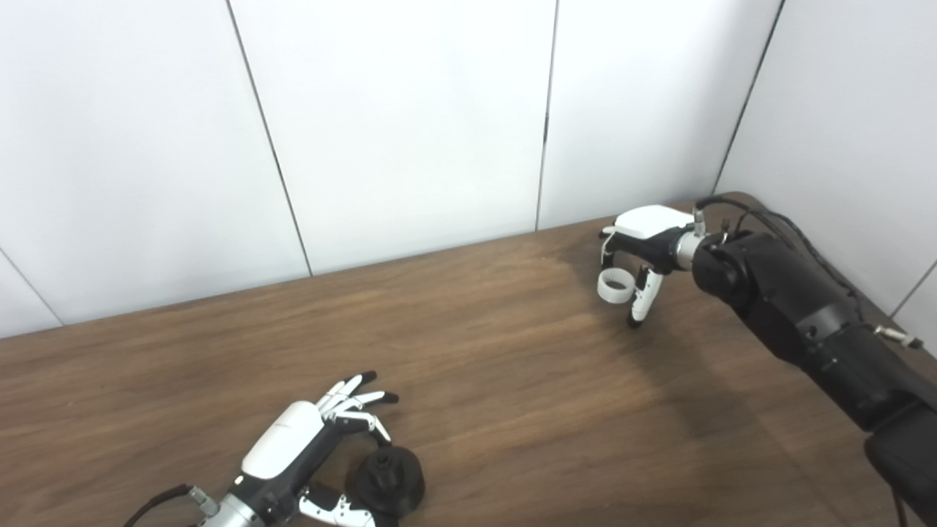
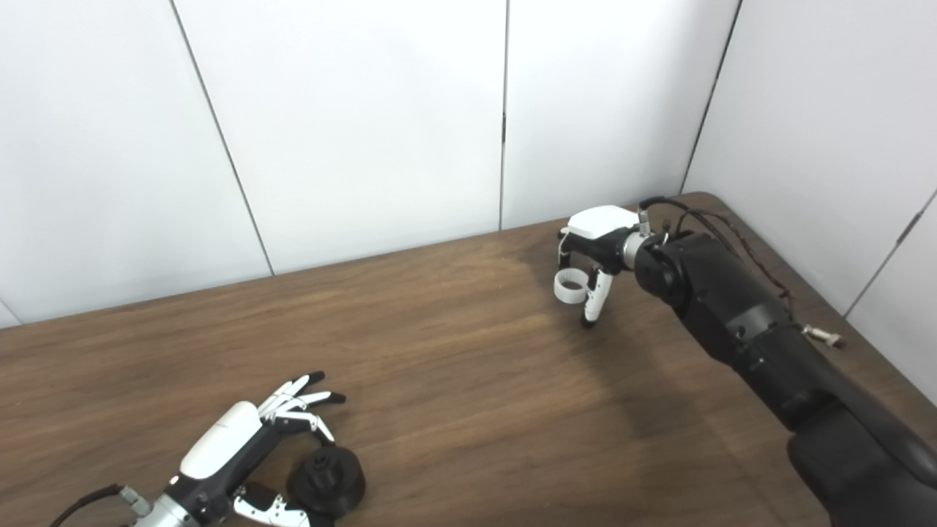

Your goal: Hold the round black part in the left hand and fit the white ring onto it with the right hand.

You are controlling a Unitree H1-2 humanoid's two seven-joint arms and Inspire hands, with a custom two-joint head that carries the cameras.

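The round black part (image 1: 388,479) stands on the wooden table (image 1: 512,380) near the front left edge. My left hand (image 1: 293,446) lies around it, fingers spread over its far side and thumb on its near side, index finger and thumb closed on it. At the far right my right hand (image 1: 644,241) curls down over the white ring (image 1: 613,285). The ring is pinched between the fingers and the thumb, close to the tabletop. Whether the ring is lifted off the wood, I cannot tell.
White wall panels (image 1: 410,132) close the table's far and right sides. The right forearm (image 1: 798,315), with loose cables on it, stretches along the table's right edge. Bare wood lies between the two hands.
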